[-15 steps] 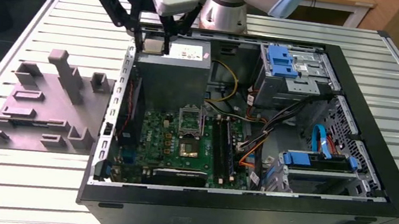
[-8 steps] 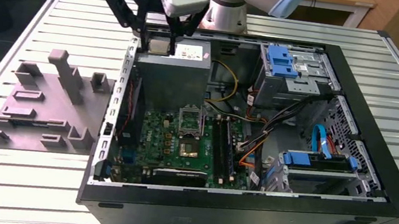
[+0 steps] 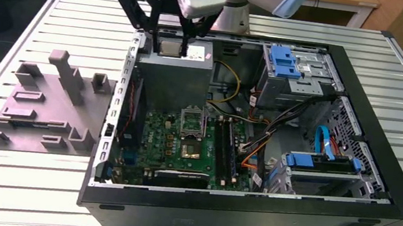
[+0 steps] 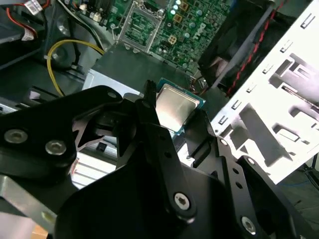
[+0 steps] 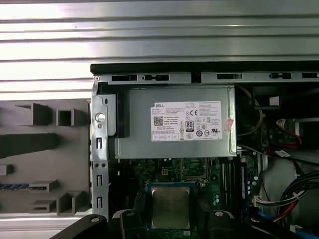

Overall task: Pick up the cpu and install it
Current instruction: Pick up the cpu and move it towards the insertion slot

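Observation:
The cpu (image 3: 169,48), a small square chip with a silvery top, hangs in the air over the grey power supply (image 3: 173,77) at the back of the open computer case (image 3: 381,172). My gripper (image 3: 169,51) is shut on it, one black finger on each side. In both wrist views the cpu (image 4: 174,107) (image 5: 170,207) sits between the fingertips of the gripper (image 4: 177,113) (image 5: 171,219). The empty socket (image 3: 193,119) (image 4: 142,25) lies open on the green motherboard (image 3: 158,142), nearer the case's front than the chip.
A brownish chip (image 3: 190,149) is fixed to the board below the socket. A grey fixture block (image 3: 46,104) lies on the slatted table at the exterior view's left. Blue-handled drive cages (image 3: 320,163) and loose cables (image 3: 261,132) fill the case's right half.

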Robot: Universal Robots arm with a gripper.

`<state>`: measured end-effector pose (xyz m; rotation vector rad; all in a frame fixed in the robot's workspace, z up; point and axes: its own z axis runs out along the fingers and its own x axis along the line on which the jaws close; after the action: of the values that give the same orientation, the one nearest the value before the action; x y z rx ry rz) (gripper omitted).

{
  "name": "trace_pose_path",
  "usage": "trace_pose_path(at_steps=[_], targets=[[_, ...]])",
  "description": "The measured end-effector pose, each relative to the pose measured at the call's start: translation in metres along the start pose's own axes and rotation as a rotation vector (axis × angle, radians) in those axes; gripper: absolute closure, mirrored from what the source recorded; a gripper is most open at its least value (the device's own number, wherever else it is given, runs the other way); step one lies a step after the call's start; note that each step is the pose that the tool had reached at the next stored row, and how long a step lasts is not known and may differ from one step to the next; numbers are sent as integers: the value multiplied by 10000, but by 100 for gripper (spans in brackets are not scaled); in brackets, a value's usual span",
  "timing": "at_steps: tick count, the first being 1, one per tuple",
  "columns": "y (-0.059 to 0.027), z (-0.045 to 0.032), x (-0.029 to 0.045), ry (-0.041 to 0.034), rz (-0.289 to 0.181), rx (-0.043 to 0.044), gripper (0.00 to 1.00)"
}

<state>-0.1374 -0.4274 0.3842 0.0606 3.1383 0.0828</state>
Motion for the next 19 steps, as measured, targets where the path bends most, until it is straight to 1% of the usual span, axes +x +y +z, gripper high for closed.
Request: trace_pose_path(at_steps=[11,13,19], targets=[[8,1,-209,0,1,-1,53],[11,1,-288,-1,0,-1,53],[22,2,-561,0,0,-1,53]])
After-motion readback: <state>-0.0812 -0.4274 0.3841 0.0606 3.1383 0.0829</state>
